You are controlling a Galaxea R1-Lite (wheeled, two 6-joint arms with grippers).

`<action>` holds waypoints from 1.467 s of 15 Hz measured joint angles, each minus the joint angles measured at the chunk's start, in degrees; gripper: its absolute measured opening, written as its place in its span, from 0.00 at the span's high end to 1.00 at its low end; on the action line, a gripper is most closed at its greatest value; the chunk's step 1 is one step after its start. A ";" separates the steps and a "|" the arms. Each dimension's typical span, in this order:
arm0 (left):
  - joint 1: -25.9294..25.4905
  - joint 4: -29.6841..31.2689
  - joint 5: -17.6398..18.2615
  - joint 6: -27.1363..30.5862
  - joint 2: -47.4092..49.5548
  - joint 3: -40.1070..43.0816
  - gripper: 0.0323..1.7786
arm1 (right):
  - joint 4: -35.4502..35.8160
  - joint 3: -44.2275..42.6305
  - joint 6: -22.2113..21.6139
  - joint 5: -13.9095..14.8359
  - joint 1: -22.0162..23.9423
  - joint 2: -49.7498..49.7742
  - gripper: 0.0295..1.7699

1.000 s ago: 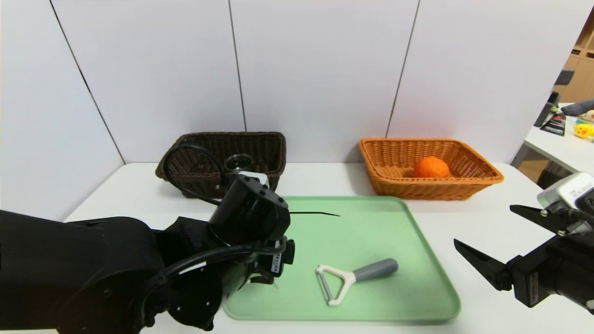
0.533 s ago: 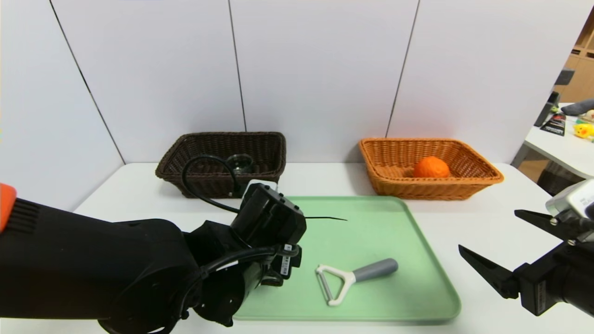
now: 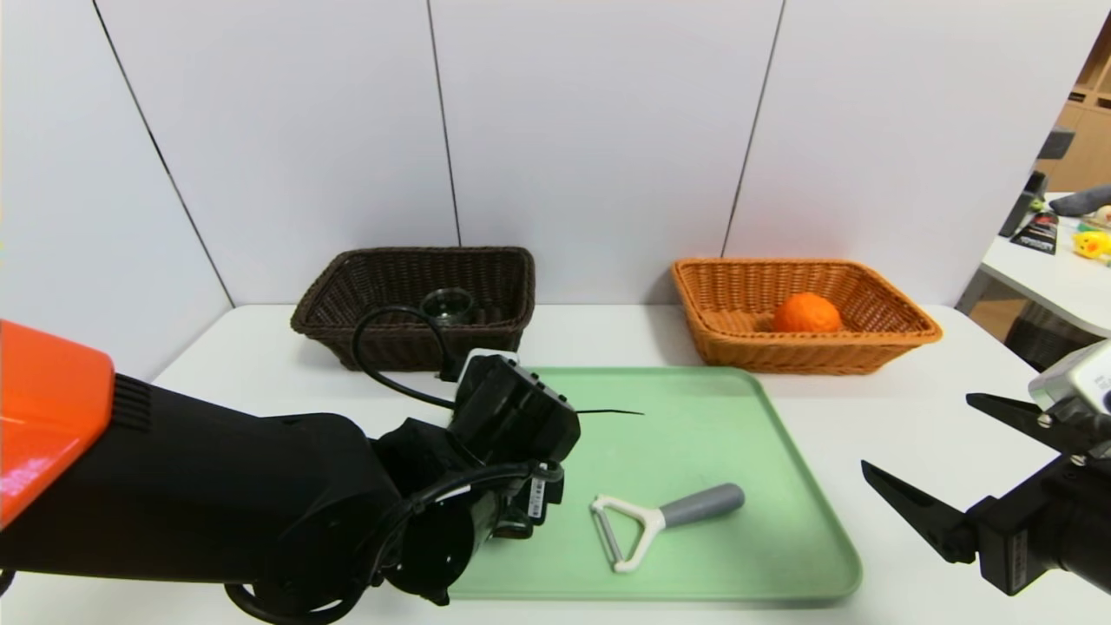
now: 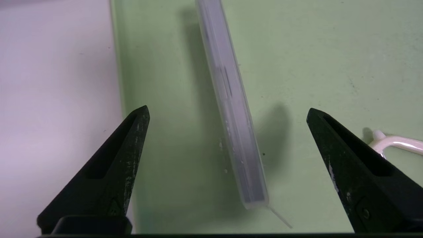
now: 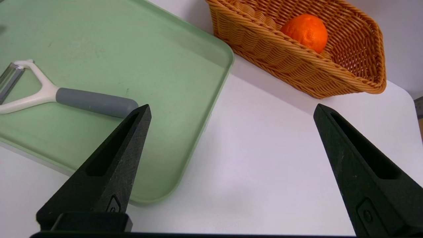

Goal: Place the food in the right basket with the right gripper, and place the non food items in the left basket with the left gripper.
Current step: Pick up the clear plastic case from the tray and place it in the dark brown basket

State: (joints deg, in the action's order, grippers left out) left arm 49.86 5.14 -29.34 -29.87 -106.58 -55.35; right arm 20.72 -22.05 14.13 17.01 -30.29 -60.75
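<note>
White bench [image 3: 868, 408] against pale wall panels, carrying a green tray [image 3: 738, 434] at centre front and two wicker baskets along the back edge.

Left basket [image 3: 391, 286], dark brown, behind the tray's left corner, with a small dark glass dish [image 3: 447, 305] inside. Right basket [image 3: 885, 334], orange-tan, behind the tray's right corner, with the orange fruit [image 3: 807, 313] resting inside near its middle.

On the tray: white Y-shaped peeler [image 3: 638, 525] with grey handle lying flat toward the front, blade end toward the left, handle angled toward the right. Thin grey bar [image 4: 233, 109] lying flat on the tray's left part, close to the tray's left rim, mostly hidden behind the left arm from the head camera.

Left gripper [image 4: 228, 114] hovering low over the tray's left side, pointed down and forward, fingers [image 4: 119, 162] spread wide with the grey bar lying in the gap between them, neither finger touching it. Peeler's white fork just beside the right finger in the left wrist view.

Right gripper [image 3: 942, 460] held above the bare bench to the right of the tray, nothing between its fingers [image 3: 911, 508], also spread wide, well apart from the right basket.
</note>
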 joint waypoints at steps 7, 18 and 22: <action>-1.49 0.11 0.24 -0.26 -1.82 -0.06 0.05 | -0.13 0.01 0.11 0.02 -0.10 -0.02 0.04; -1.93 1.00 0.43 -0.37 -2.95 -0.02 0.48 | -0.13 0.52 0.91 -0.04 -0.11 0.20 0.04; -1.88 1.08 0.27 -0.41 -2.88 0.00 0.85 | -0.26 0.52 0.85 -0.45 -0.11 0.00 0.04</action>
State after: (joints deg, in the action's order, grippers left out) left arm 47.98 6.23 -29.07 -30.28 -109.46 -55.35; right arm 20.47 -21.53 14.98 16.55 -30.40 -60.75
